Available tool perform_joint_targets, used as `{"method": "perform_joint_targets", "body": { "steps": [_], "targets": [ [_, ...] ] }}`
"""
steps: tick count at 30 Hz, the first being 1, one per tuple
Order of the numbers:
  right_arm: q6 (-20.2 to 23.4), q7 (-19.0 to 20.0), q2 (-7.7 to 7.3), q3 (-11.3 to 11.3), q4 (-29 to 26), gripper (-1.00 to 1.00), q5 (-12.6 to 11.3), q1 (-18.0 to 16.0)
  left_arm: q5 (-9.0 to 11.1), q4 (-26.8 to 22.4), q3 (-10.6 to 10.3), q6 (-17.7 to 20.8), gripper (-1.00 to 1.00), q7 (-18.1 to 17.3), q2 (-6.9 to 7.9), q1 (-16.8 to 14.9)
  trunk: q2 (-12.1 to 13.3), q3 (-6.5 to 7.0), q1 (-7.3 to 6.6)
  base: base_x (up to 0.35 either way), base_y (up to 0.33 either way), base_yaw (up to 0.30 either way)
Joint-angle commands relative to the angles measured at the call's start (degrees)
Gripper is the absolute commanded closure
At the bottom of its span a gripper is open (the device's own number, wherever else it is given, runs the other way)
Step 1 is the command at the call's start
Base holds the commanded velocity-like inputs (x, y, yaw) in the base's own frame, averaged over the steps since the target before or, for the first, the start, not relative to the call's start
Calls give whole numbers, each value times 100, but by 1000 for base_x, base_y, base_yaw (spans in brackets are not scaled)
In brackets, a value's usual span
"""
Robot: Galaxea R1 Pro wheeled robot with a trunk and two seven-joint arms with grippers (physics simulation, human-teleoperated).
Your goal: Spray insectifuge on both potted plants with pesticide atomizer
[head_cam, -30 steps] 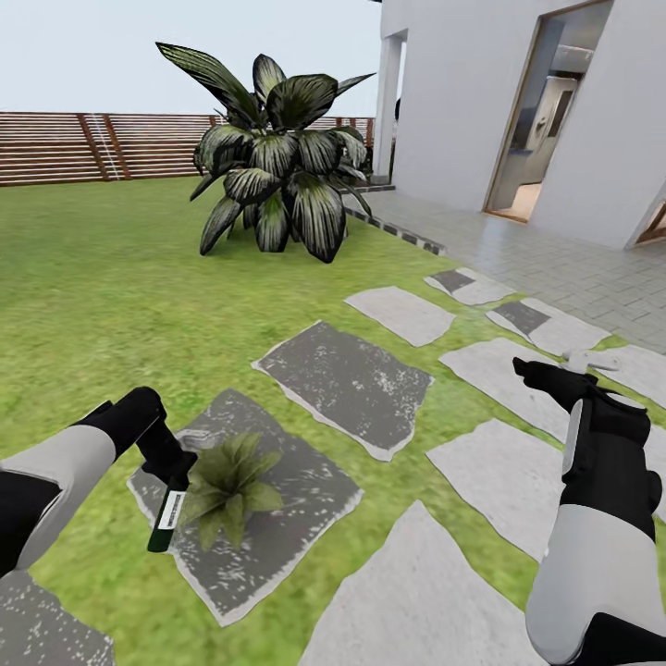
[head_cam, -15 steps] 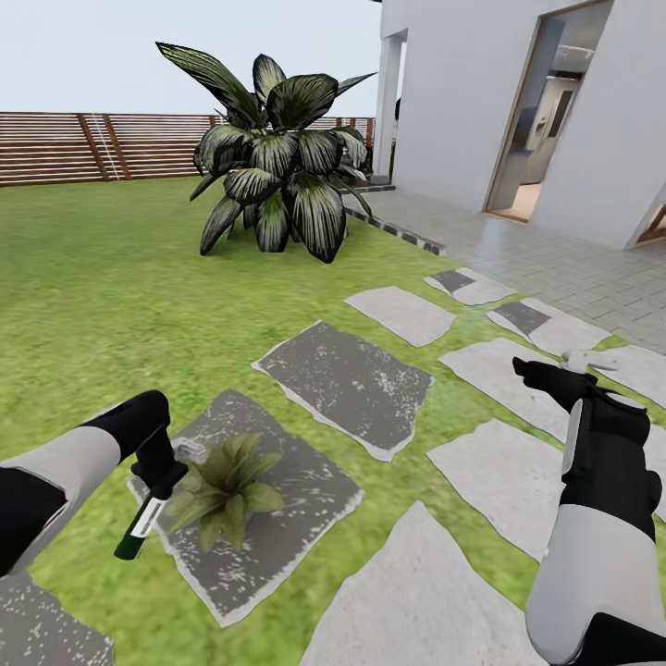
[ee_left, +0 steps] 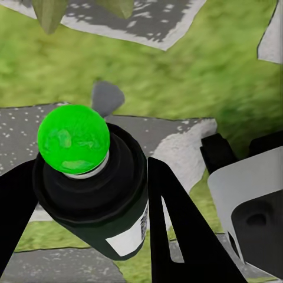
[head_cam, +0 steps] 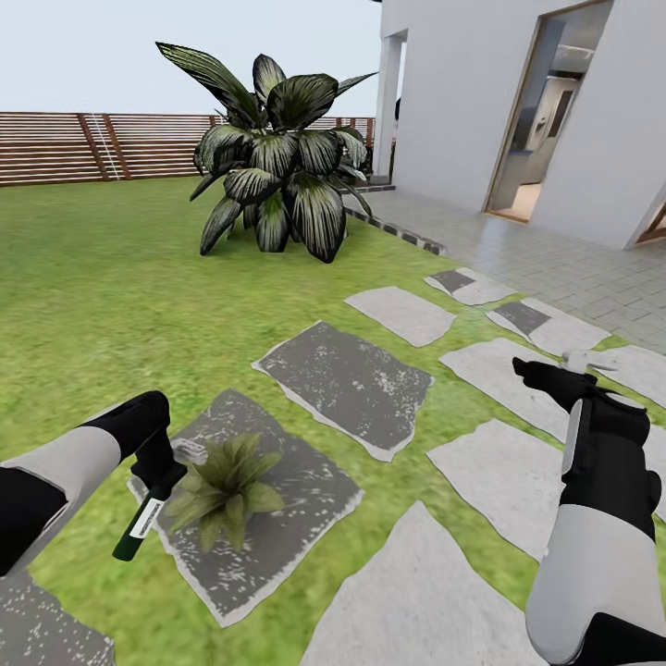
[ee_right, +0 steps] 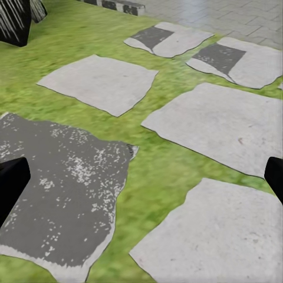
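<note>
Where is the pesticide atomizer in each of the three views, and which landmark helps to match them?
Head view: the pesticide atomizer is low on the left, beside the potted plant.
Left wrist view: the bottle's top faces the camera, between the fingers.
Right wrist view: not in it.
Shared landmark: the dark speckled stepping stone.

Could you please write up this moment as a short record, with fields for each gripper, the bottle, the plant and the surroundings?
left gripper: shut on the pesticide atomizer, beside the plant
pesticide atomizer: dark bottle, white label, tilted, its free end down toward the grass; green top in the left wrist view
potted plant: low green rosette on a dark stepping stone
right gripper: open, over the pale stepping stones
background: big striped-leaf plant, brown fence, white house
</note>
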Motion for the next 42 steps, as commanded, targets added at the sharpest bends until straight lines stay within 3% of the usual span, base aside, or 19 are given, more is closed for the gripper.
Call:
{"method": "perform_joint_targets", "body": {
  "steps": [1, 5, 12, 21, 35, 42],
  "targets": [
    [18, 52, 2, -9, -8, -100, 60, -5, -61, -14, 16, 32, 100, -53, 2, 0, -2, -5, -1, 0, 0, 0],
    [18, 57, 2, -9, -9, -100, 60, -5, -61, -14, 139, 30, 100, -53, 2, 0, -2, -5, -1, 226, 75, 0],
    [18, 57, 2, -9, -10, -100, 60, -5, -61, -14, 153, 30, 100, -53, 2, 0, -2, -5, -1, 196, 100, -17],
    [18, 57, 2, -9, -12, -100, 60, -5, -61, -14, 138, 30, 100, -57, 11, 0, -2, -5, -1, 8, 5, -237],
    [18, 57, 9, -9, -6, -100, 60, -5, -61, -15, 112, 30, 100, -45, 43, 0, -2, -5, -1, -31, 155, -22],
    [18, 57, 10, -9, -6, -100, 60, -5, -61, -14, 111, 30, 100, -45, 46, 0, -2, -5, -1, -1, 8, -228]
  ]
}}
